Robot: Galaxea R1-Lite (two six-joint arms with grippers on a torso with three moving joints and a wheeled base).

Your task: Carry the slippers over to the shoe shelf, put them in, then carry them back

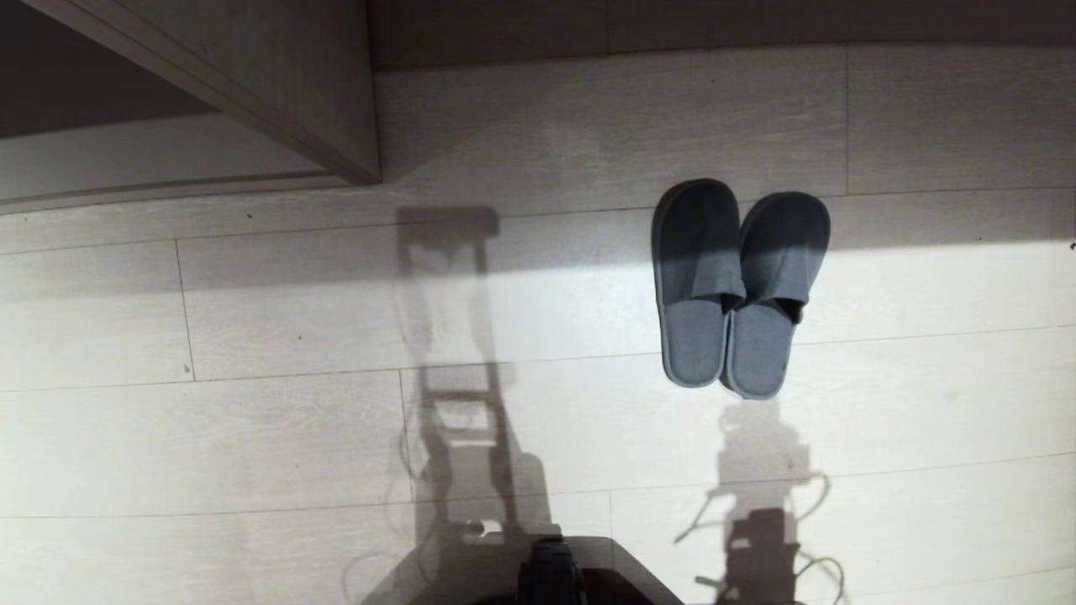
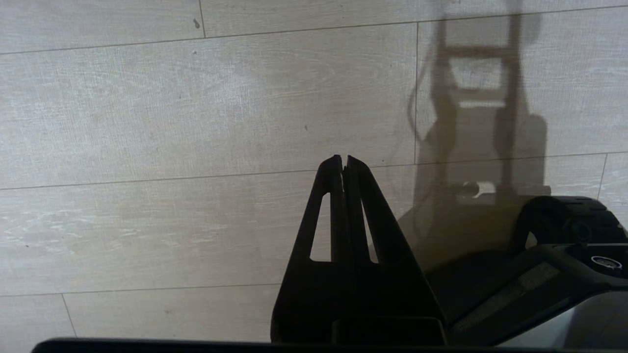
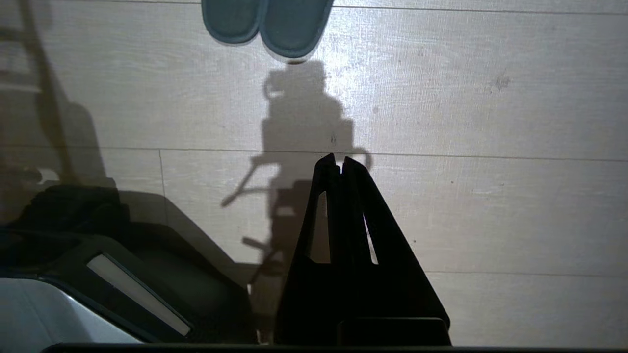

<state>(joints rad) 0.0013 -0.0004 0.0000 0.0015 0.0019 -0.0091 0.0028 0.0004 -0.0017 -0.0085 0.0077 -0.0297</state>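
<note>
Slippers (image 1: 738, 286) lie together on pale plank floor (image 1: 252, 437); both grippers pressed together.

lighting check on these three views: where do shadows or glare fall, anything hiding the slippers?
Head view: a bright band crosses the floor and the heels of the slippers, their toes in dimmer light; robot shadows fall nearer the camera, clear of them. Left wrist view: the left gripper is a black silhouette, frame shadow beside it. Right wrist view: right gripper silhouetted, arm shadow just short of the slipper heels.
</note>
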